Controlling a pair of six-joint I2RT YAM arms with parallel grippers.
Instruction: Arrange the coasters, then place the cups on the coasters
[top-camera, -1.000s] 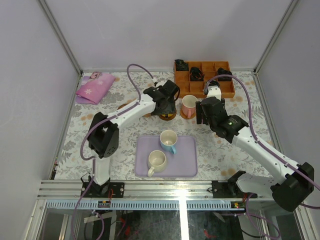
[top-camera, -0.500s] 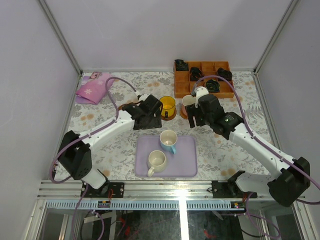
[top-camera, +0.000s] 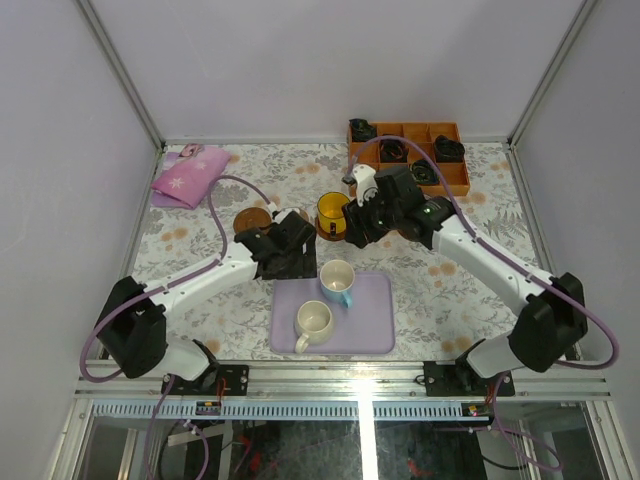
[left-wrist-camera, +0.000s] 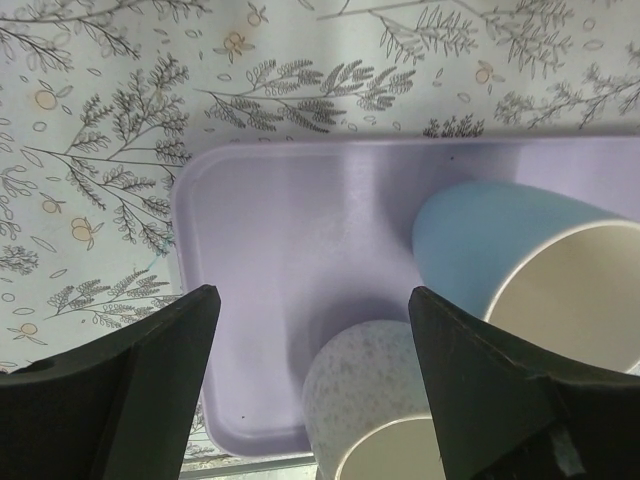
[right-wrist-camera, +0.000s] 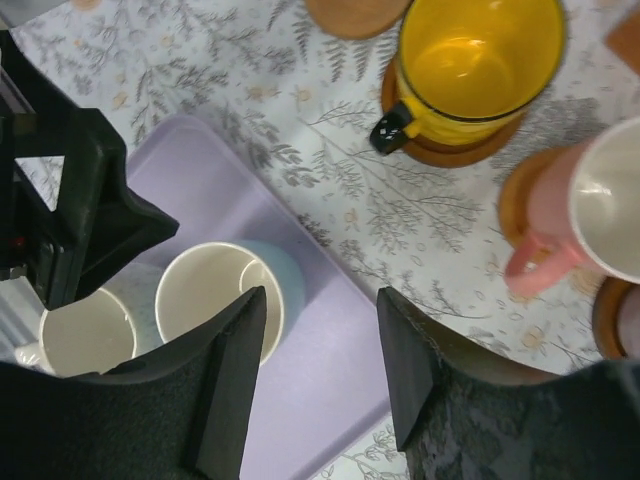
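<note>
A yellow cup (top-camera: 331, 212) (right-wrist-camera: 478, 60) stands on a dark coaster (right-wrist-camera: 447, 150). In the right wrist view a pink cup (right-wrist-camera: 592, 203) stands on a coaster (right-wrist-camera: 517, 200); the top view hides it under the right arm. A bare coaster (top-camera: 252, 220) lies left of the yellow cup. The light blue cup (top-camera: 337, 281) (left-wrist-camera: 500, 245) and the cream-white cup (top-camera: 314, 323) (left-wrist-camera: 375, 400) stand on the lavender tray (top-camera: 375, 335). My left gripper (left-wrist-camera: 310, 300) (top-camera: 293, 262) hangs open above the tray's left part, nothing in it. My right gripper (right-wrist-camera: 320, 300) (top-camera: 352, 232) is part open, high above the table near the yellow cup.
An orange-brown compartment box (top-camera: 385, 172) with dark items sits at the back right. A pink cloth (top-camera: 190, 175) lies at the back left. Part of another coaster (right-wrist-camera: 608, 315) shows at the right edge of the right wrist view. The two grippers are close together.
The left gripper has drawn back from the yellow cup toward the tray. The right arm has swung left, away from the pink cup, and its jaws have narrowed.
</note>
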